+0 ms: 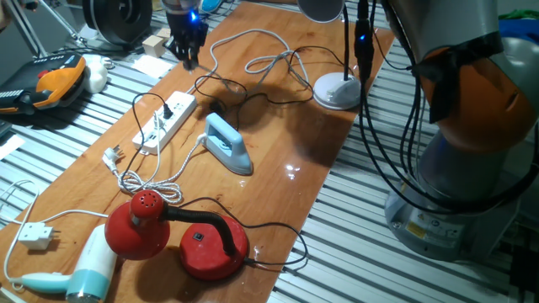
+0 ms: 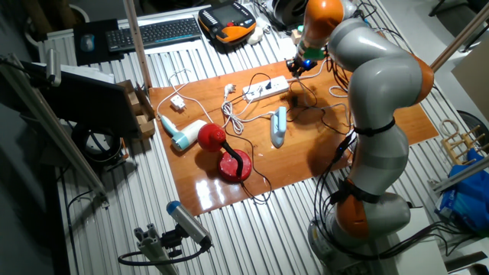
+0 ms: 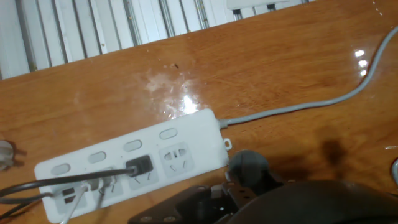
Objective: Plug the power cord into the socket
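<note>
The socket (image 1: 174,113) (image 2: 265,88) (image 3: 186,134) is a long white power strip lying flat on the wooden table. The power cord's small black plug (image 3: 140,166) (image 1: 168,110) sits in the outlet second from the strip's cabled end. Its thin black cable (image 3: 37,188) trails off along the strip. White plugs sit only on the side of it away from the cabled end. My gripper (image 1: 189,57) (image 2: 299,65) hovers beyond the strip's cabled end, apart from the plug. It looks nearly closed and holds something. Dark parts of the hand and a grey thing show at the bottom of the hand view.
A blue iron (image 1: 227,143) (image 2: 278,126) lies beside the strip. A red lamp (image 1: 181,240), a hair dryer (image 1: 84,269) and loose white plugs (image 1: 114,156) lie toward the near end. A white desk lamp base (image 1: 337,90) stands at the right edge, amid looping cables.
</note>
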